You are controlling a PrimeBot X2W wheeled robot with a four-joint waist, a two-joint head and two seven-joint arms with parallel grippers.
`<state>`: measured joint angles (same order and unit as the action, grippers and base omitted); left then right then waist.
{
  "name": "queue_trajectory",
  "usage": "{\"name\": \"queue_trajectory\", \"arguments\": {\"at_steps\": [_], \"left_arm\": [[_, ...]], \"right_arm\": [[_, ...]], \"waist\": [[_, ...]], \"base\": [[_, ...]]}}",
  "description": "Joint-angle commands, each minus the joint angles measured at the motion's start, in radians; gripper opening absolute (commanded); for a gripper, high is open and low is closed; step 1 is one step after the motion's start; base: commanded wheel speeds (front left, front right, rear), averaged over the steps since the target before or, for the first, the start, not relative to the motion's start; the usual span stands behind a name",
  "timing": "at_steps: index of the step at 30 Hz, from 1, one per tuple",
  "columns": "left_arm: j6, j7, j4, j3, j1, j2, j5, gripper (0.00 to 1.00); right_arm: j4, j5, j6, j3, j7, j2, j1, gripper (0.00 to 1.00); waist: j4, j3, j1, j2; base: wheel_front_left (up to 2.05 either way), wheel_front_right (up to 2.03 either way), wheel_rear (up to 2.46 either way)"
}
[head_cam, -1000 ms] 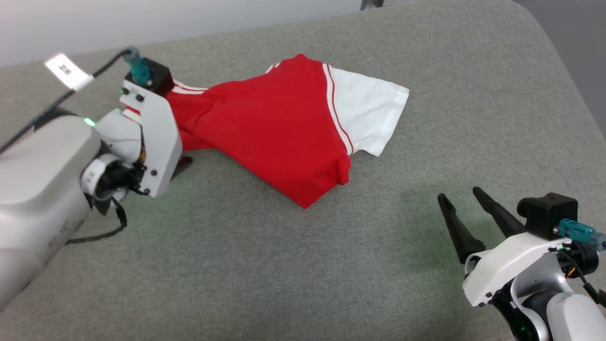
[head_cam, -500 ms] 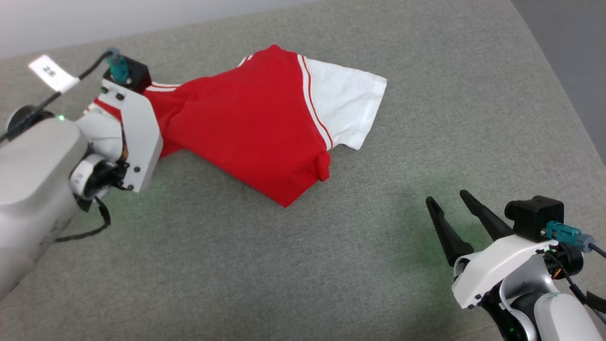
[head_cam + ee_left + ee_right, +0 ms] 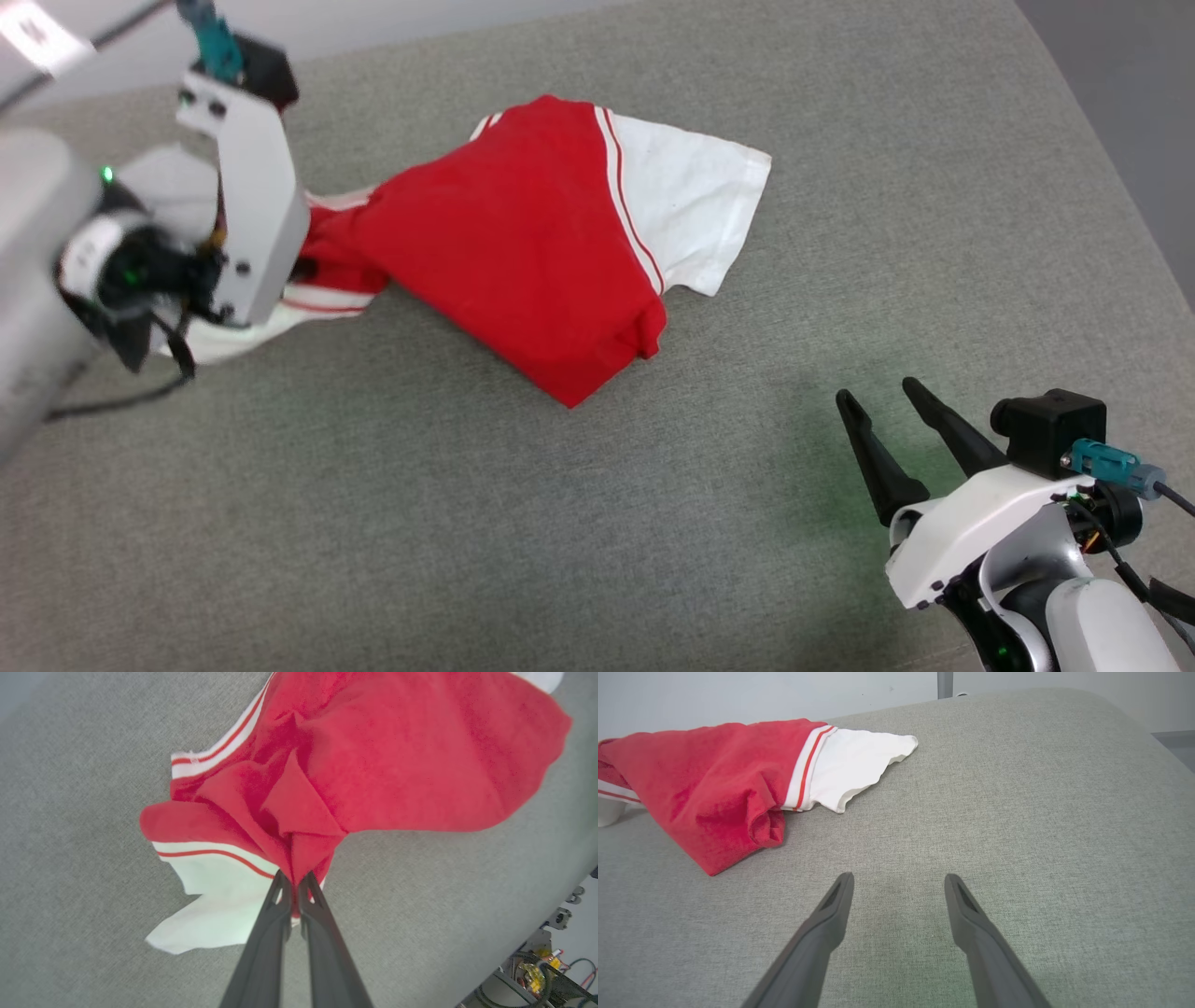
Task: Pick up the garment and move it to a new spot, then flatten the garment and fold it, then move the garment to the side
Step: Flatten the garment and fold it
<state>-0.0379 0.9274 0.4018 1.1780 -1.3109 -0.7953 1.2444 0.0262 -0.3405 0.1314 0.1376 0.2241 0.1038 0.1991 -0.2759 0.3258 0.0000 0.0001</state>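
Left pincer (image 3: 294,882): closed tight on a gathered fold of red cloth at the left end of the garment (image 3: 523,243). The two dark fingers are pressed together with fabric pinched at the tips.
Right pincer (image 3: 878,390): spread wide with nothing held, poised over bare fabric toward the near right part of the counter (image 3: 560,523), well apart from the garment.
Garment: crumpled on the grey counter toward its far edge, left of middle. One white sleeve (image 3: 691,205) is spread toward the far right corner, and the other white sleeve (image 3: 210,891) is seen just beneath the grasp.
Just changed: within the last second the left jaws were brought from fully spread to closed, and the wrist was tipped upward. The garment's left end has been bunched and its striped sleeve exposed, while the bulk appears unmoved.
Meaning for the task: the grasp is judged made, so the pick-up is beginning. Carrying, flattening, folding and setting aside remain undone.
Risk: a single-point hold is used, so the cloth may drag or slip when lifted.
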Motion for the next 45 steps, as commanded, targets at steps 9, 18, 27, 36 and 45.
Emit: {"name": "queue_trajectory", "arguments": {"at_steps": [9,18,27,36,45], "left_arm": [[0.027,0.105,-0.128,-0.015,-0.015,-0.056,0.066,0.0],[0.047,-0.074,-0.042,0.0,0.051,0.0,-0.031,1.0],[0.045,-0.063,-0.026,-0.044,-0.01,-0.062,-0.011,1.0],[0.071,-0.091,0.045,-0.028,0.054,-0.072,-0.014,1.0],[0.054,-0.041,0.096,-0.013,0.1,-0.066,0.032,1.0]], "right_arm": [[0.008,-0.009,-0.001,0.02,-0.011,-0.006,0.017,1.0],[0.014,-0.006,-0.001,0.007,-0.011,0.004,0.029,1.0],[0.009,-0.001,-0.001,0.008,-0.001,0.001,0.024,1.0],[0.003,-0.004,-0.001,0.017,-0.001,0.0,0.029,1.0],[-0.005,0.002,-0.001,0.006,0.008,0.008,0.022,1.0]], "waist": [[0.003,0.005,0.0,-0.0001],[0.012,0.018,0.0,-0.0001],[0.036,0.004,0.0,-0.0001],[0.032,0.017,0.0,-0.0001],[0.027,0.023,0.0,-0.0001]], "base": [[0.0,0.0,0.0],[0.0,0.0,0.0],[0.0,0.0,0.0],[0.0,0.0,0.0],[0.0,0.0,0.0]]}}
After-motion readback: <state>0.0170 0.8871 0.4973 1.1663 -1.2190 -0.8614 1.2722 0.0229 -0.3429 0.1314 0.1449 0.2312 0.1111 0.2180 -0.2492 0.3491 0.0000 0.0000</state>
